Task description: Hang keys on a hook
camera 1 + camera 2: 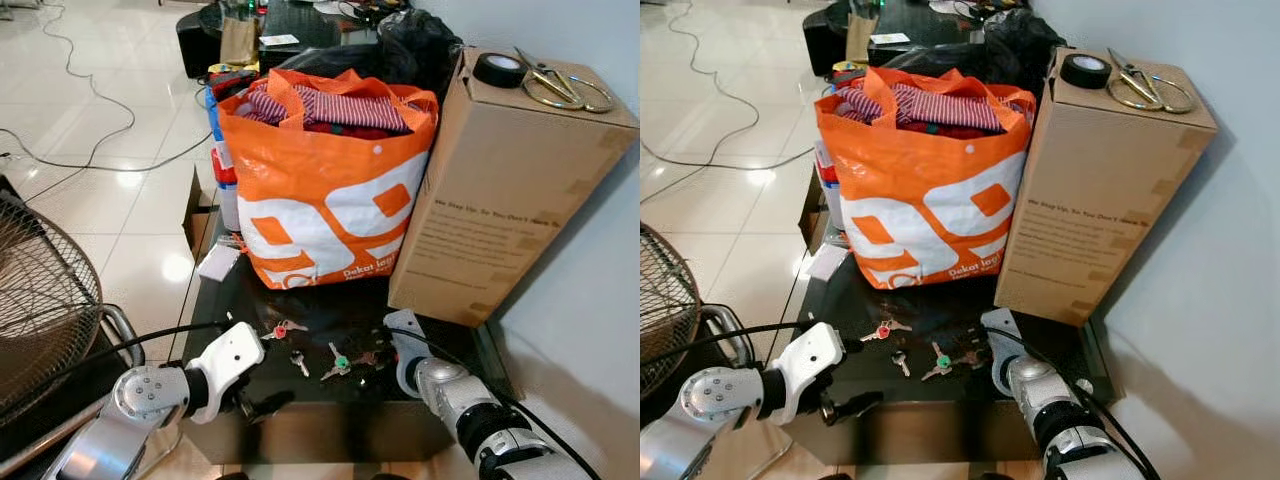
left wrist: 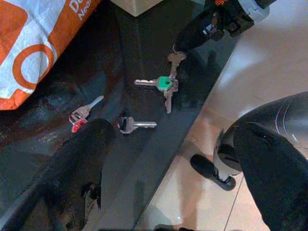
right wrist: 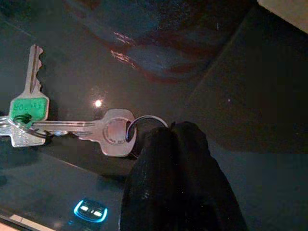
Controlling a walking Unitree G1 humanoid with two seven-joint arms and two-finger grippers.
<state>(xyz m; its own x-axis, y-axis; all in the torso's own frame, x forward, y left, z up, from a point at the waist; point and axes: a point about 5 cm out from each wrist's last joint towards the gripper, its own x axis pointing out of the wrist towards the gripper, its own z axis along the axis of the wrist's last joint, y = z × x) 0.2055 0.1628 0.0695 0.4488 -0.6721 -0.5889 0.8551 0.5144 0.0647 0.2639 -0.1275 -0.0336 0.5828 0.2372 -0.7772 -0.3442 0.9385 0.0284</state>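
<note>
Fingers of the right gripper (image 3: pixel 171 132) are pressed together at the ring of a key bunch (image 3: pixel 72 125) with a green tag — seemingly pinching it, though the keys lie flat on the dark tabletop (image 1: pixel 300 410). Left gripper (image 2: pixel 168 159) hovers at the tabletop's near edge, fingers spread wide and empty. Three other keys (image 1: pixel 285 328) lie loose. No hook can be made out, so lifting, carrying and hanging all remain.

I see a glossy white tile floor (image 1: pixel 130 200) at left, a dark glass surface (image 1: pixel 330 400) and a pale wall (image 1: pixel 590 300) at right.
</note>
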